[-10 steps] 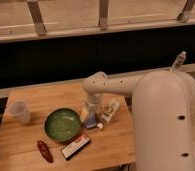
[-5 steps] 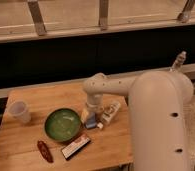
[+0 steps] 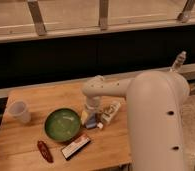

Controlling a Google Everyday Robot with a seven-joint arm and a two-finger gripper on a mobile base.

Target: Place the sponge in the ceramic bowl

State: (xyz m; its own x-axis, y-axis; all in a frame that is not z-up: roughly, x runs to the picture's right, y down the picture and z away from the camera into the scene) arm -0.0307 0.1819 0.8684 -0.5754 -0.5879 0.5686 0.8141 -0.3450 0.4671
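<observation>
The ceramic bowl (image 3: 62,123) is round and green, and sits on the wooden table (image 3: 41,97) left of centre. Just right of its rim lies the sponge (image 3: 89,119), pale yellow with a blue face showing at its lower edge. My gripper (image 3: 90,114) comes straight down from the white arm onto the sponge, and the wrist hides most of it. The sponge looks to be at table level, beside the bowl and not inside it.
A white bottle with a printed label (image 3: 110,113) lies on its side right of the sponge. A flat red-and-black box (image 3: 75,146) and a dark red object (image 3: 44,151) lie near the front edge. A translucent cup (image 3: 20,112) stands at the left.
The arm's big white body has shifted slightly in view; the gripper stays over the sponge beside the bowl. The objects on the table have not moved.
</observation>
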